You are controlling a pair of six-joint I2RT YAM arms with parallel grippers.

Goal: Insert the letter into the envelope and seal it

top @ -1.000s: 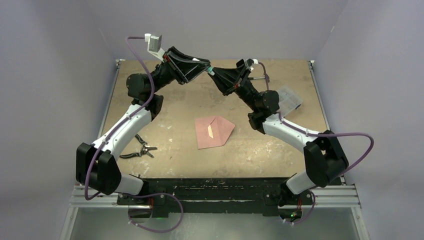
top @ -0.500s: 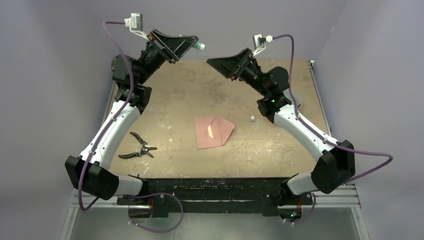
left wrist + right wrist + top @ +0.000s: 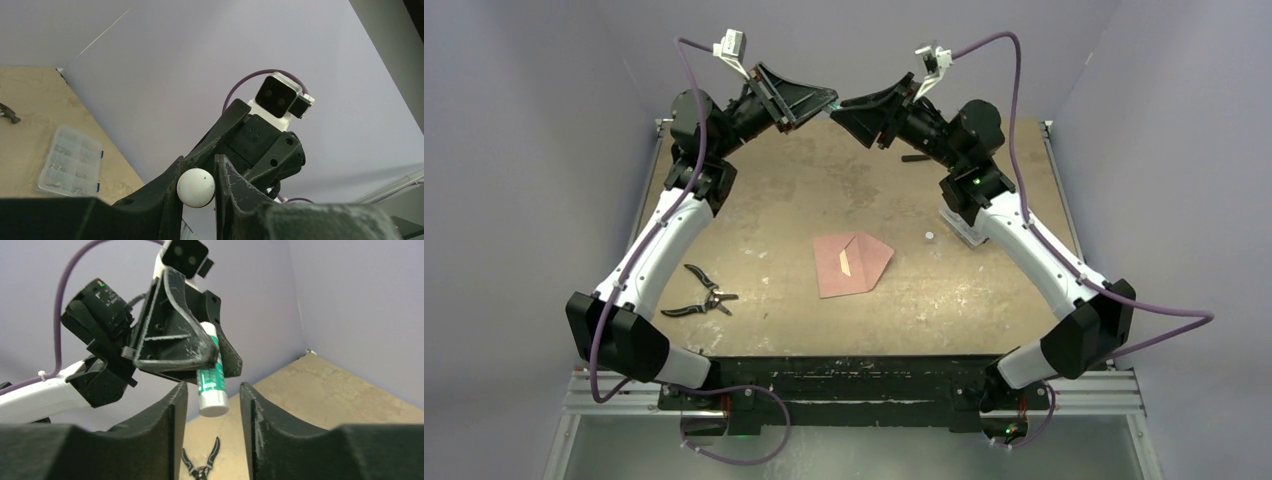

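Seen from above, both arms reach up over the 12 o'clock edge of the table [image 3: 774,200]. The left gripper [image 3: 822,97] and the right gripper [image 3: 849,104] meet tip to tip there, high above the surface. At this size I cannot tell what is between them. The envelope [image 3: 852,265] lies flat near the middle of the table, well apart from both grippers. Its triangular flap is open and points toward 3 o'clock, and a pale strip shows on the inside. I cannot tell the letter apart from the envelope. A pair of pliers [image 3: 700,296] lies at 8 o'clock from the envelope, and a small white round thing [image 3: 929,236] lies at 2 o'clock from it.

In the left wrist view, the left gripper is clenched on a glue stick [image 3: 196,187], whose round white end sits between its two dark fingers. The right gripper faces it from 1 o'clock. A clear plastic box [image 3: 70,162] rests on the table at 8 o'clock.

In the right wrist view, the left gripper grips the green and white glue stick by its upper part. The white end hangs down between the right gripper's fingers, which are spread with a gap on either side and do not touch it. The pliers show on the table at 6 o'clock.
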